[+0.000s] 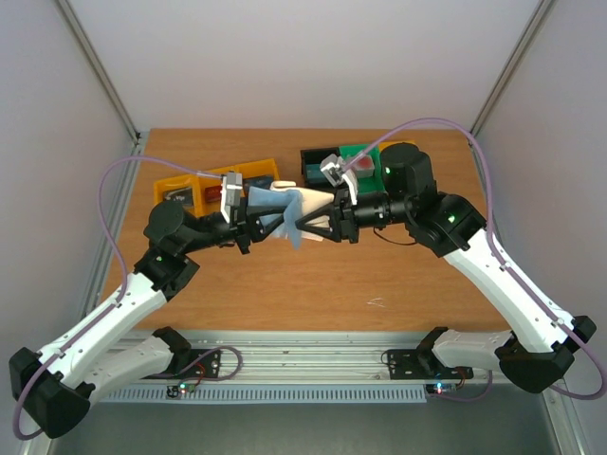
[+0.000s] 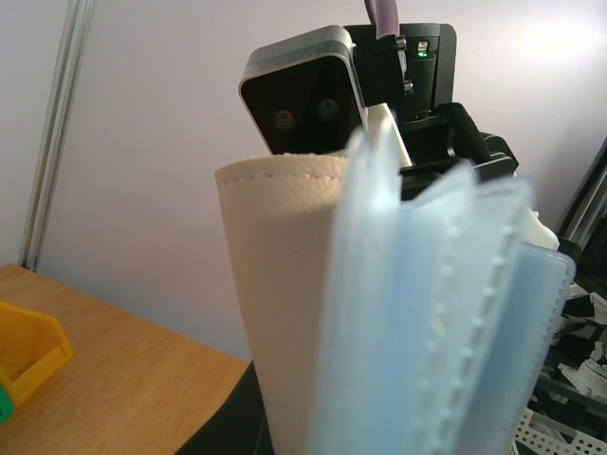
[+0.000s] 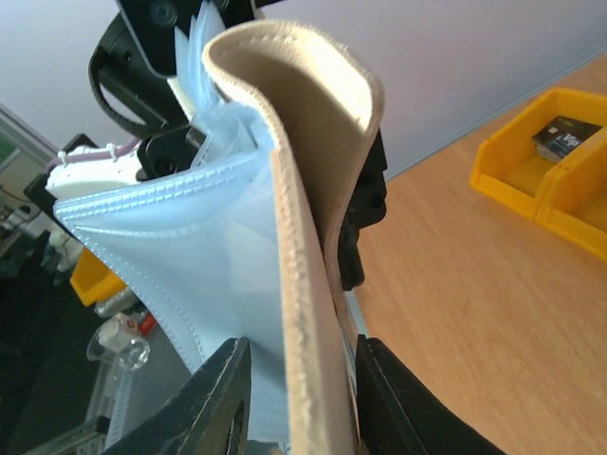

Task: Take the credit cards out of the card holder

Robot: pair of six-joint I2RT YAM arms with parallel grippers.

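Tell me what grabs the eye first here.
The card holder hangs in mid-air over the middle of the table, its pale blue sleeves fanned open, pinched by the left gripper. The right gripper straddles its beige cover. Yellow bins sit at the far left.

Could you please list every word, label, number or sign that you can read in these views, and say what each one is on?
None can be read for certain.
dark card in the yellow bin: pale print, too blurred to read.
card holder: no print shows.
In the top view, nothing is large enough to read.
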